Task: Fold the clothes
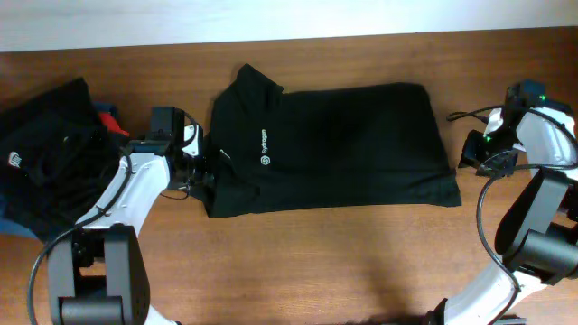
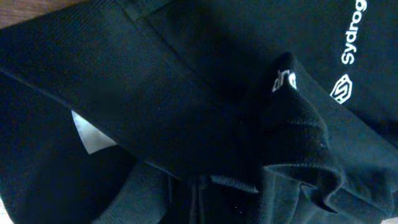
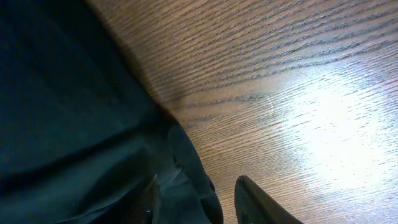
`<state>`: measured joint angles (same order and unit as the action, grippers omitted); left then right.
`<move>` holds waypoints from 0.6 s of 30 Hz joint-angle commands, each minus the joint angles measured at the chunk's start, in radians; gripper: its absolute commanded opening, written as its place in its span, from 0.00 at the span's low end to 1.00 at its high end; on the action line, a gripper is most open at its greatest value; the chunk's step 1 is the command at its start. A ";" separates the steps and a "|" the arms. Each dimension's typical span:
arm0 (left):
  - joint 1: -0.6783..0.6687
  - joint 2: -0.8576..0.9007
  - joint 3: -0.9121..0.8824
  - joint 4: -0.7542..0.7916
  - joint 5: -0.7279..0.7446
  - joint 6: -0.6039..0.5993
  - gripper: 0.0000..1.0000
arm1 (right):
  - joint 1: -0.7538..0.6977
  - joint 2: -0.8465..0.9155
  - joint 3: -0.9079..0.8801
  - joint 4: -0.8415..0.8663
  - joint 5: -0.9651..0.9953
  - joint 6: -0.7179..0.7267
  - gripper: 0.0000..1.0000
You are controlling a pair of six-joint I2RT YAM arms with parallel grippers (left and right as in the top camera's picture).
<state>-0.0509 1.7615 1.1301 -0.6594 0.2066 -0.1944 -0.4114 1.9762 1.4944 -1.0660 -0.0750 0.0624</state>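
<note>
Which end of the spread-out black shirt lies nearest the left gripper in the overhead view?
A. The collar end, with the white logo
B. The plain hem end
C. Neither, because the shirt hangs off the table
A: in the overhead view the shirt has its collar and white logo on the side of the left gripper. The plain hem end faces the right gripper.

Brown wood-grain worktop (image 1: 316,262), bearing one black collared shirt (image 1: 343,144) spread flat at centre, white logo up, and a heap of black clothes (image 1: 45,153) at the left edge, a scrap of red (image 1: 108,118) showing beside it.
</note>
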 commanded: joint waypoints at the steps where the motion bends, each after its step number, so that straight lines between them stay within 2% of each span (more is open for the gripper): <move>1: -0.001 0.012 -0.008 -0.024 0.015 0.013 0.00 | 0.006 0.013 0.007 0.000 0.008 -0.005 0.44; 7: -0.001 0.012 -0.008 -0.040 0.015 0.026 0.00 | 0.006 0.013 0.003 -0.028 -0.035 -0.009 0.41; 13: -0.001 0.012 -0.008 -0.040 0.015 0.025 0.00 | 0.013 0.013 -0.030 -0.050 -0.184 -0.109 0.37; 18: -0.001 0.012 -0.008 -0.039 0.015 0.025 0.00 | 0.058 0.013 -0.077 -0.052 -0.180 -0.137 0.37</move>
<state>-0.0509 1.7618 1.1301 -0.6960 0.2070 -0.1829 -0.3889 1.9770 1.4483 -1.1149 -0.2276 -0.0391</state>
